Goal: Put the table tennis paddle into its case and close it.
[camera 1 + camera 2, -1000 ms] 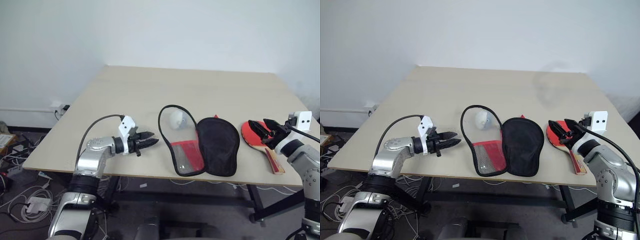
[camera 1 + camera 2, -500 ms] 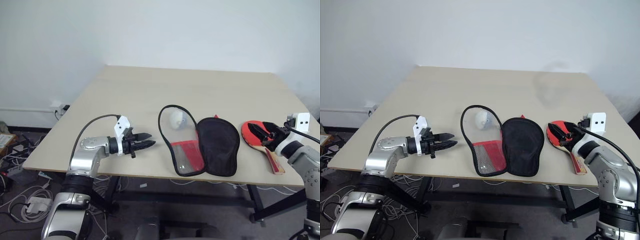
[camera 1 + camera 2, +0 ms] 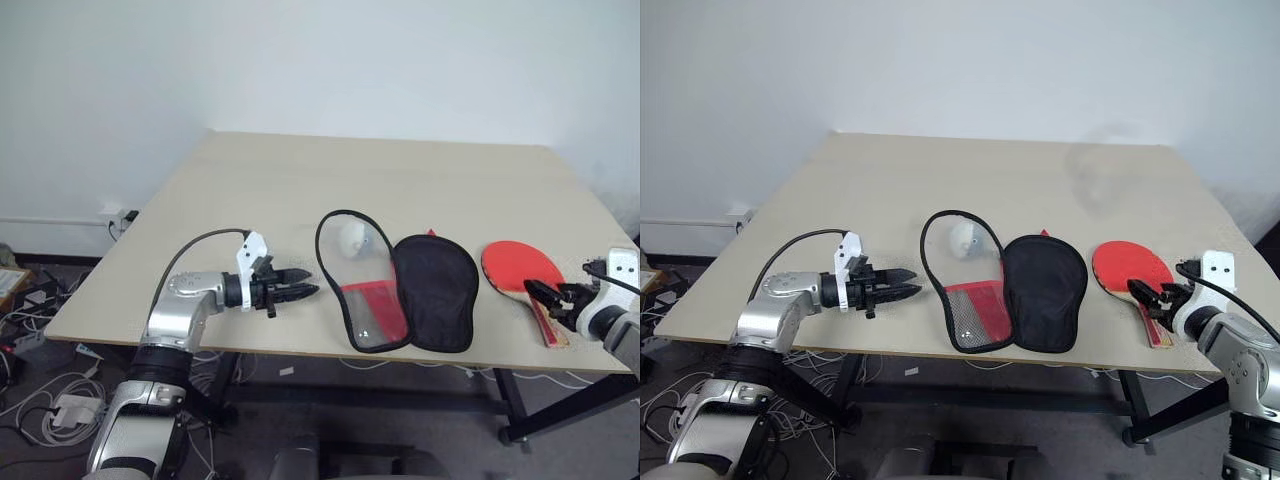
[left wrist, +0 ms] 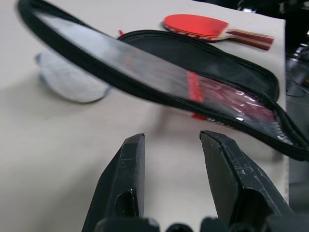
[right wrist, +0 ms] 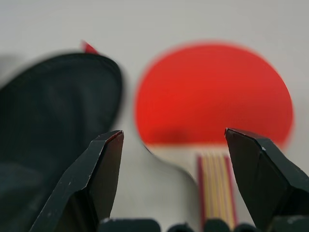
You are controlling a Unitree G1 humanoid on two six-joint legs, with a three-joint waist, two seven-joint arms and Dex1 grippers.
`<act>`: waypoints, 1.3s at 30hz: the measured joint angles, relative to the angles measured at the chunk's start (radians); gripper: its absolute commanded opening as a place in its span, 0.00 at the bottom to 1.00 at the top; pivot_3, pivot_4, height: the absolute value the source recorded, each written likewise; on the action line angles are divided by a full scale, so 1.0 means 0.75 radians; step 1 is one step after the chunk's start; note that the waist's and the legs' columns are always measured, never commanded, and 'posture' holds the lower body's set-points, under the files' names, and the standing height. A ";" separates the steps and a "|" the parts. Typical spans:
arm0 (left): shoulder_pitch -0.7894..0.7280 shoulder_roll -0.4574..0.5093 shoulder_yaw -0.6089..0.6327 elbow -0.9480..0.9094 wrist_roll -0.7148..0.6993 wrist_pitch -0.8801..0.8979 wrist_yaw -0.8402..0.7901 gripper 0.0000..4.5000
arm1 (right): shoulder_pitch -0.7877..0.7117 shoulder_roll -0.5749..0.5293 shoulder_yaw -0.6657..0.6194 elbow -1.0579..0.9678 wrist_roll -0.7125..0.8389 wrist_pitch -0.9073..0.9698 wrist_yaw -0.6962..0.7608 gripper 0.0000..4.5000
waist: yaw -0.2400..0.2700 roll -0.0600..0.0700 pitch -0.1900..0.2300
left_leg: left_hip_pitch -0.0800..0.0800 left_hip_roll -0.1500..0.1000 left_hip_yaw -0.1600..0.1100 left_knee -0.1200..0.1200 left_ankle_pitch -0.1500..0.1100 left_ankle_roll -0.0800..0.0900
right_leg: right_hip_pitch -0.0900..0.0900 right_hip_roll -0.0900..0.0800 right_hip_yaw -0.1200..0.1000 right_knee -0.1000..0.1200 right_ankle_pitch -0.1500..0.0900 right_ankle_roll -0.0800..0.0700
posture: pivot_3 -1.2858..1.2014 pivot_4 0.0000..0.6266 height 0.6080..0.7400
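The case [image 3: 405,292] lies unzipped and spread flat in the lower middle of the head view, near the front edge of the counter [image 3: 400,170]. Its clear plastic half [image 3: 358,280] is on the left and its black-lined half [image 3: 436,290] on the right, the lining facing up, so the inside is ready to take the paddle. A small white ball [image 3: 352,237] shows through the upper part of the clear half; whether it sits inside or under the plastic I cannot tell.

The table tennis paddle [image 3: 522,272] rests flat on the counter just right of the black half, apart from it, red face up and round head toward the back, with its wooden handle [image 3: 549,322] pointing to the front edge. That leaves the handle as the part easiest to reach from the robot's side.

The right gripper [image 3: 550,299] sits at the lower right of the frame, close to the handle, its jaws spread wide and empty. In the right wrist view the two fingers [image 5: 104,164] frame the handle and red face, which suggests it is lining up for a grasp on the handle; nothing is gripped yet.

The left gripper [image 3: 303,291] hovers at the lower left, pointing sideways at the rim of the clear half, jaws parted and holding nothing. Its place near the zip edge looks meant to steady or lift that flap when the paddle goes in.
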 measured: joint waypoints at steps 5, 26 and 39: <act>-0.007 -0.004 -0.004 0.011 0.001 -0.001 -0.004 0.41 | -0.003 -0.005 0.047 0.087 -0.054 0.049 -0.031 0.80 | 0.000 0.000 0.000 | 0.000 0.000 0.000 0.000 0.000 0.000 | 0.000 0.000 0.000 0.000 0.000 0.000 | 0.52 0.00 0.81; -0.011 -0.009 -0.015 0.009 0.000 0.012 0.005 0.41 | -0.203 -0.014 0.222 0.301 -0.252 0.085 -0.063 0.45 | -0.002 0.000 0.000 | 0.000 0.000 0.000 0.000 0.002 -0.003 | 0.000 0.000 0.000 0.000 0.000 0.000 | 0.52 0.00 0.81; -0.031 -0.009 -0.015 0.009 0.000 0.020 0.005 0.41 | -0.201 -0.014 0.252 0.271 -0.293 0.099 -0.043 0.27 | -0.003 0.000 0.000 | 0.000 0.000 0.000 0.000 0.003 -0.004 | 0.001 0.001 0.000 0.000 0.000 0.000 | 0.52 0.00 0.81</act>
